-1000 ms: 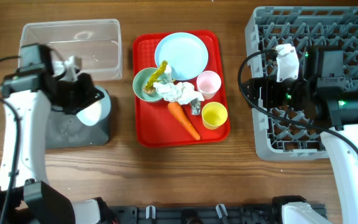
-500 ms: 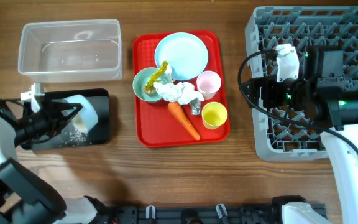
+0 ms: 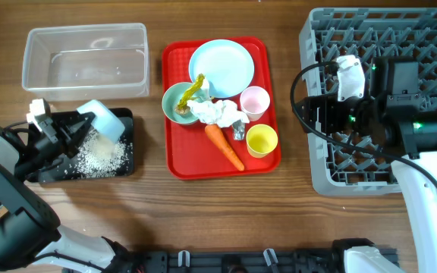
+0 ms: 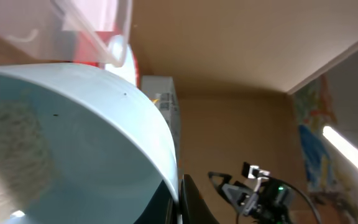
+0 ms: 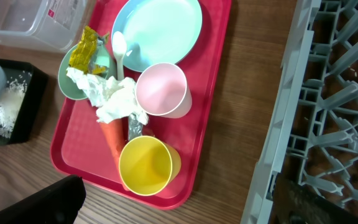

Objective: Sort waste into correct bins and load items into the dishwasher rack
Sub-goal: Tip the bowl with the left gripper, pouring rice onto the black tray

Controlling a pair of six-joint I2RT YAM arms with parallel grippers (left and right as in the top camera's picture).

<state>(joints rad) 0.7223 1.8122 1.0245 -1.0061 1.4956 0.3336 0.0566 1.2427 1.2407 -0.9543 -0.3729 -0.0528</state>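
My left gripper (image 3: pixel 80 126) is shut on the rim of a pale blue bowl (image 3: pixel 103 119), held tilted over the black tray (image 3: pixel 130 144). White rice grains (image 3: pixel 97 155) lie in that tray. In the left wrist view the bowl (image 4: pixel 73 137) fills the left half of the frame, with its rim between my fingers (image 4: pixel 178 202). The red tray (image 3: pixel 196 165) holds a blue plate (image 3: pixel 221 67), a second bowl (image 3: pixel 174 102) with a yellow wrapper (image 3: pixel 194 89), tissue (image 3: pixel 217 111), a carrot (image 3: pixel 224 145), a foil wrapper (image 3: pixel 239 131), a pink cup (image 3: pixel 254 102) and a yellow cup (image 3: pixel 262 140). The white spoon (image 5: pixel 118 53) lies by the plate. My right gripper (image 3: pixel 311 114) is open and empty over the rack's left edge.
The clear tub (image 3: pixel 86 32) stands behind the black tray at the far left. The grey dishwasher rack (image 3: pixel 332 176) fills the right side and shows in the right wrist view (image 5: pixel 328 112). Bare wood lies between the red tray and the rack.
My left arm swung out to the left and tipped the bowl. Rice has poured onto the black tray, with more there now than half a second ago. The right arm has not moved.
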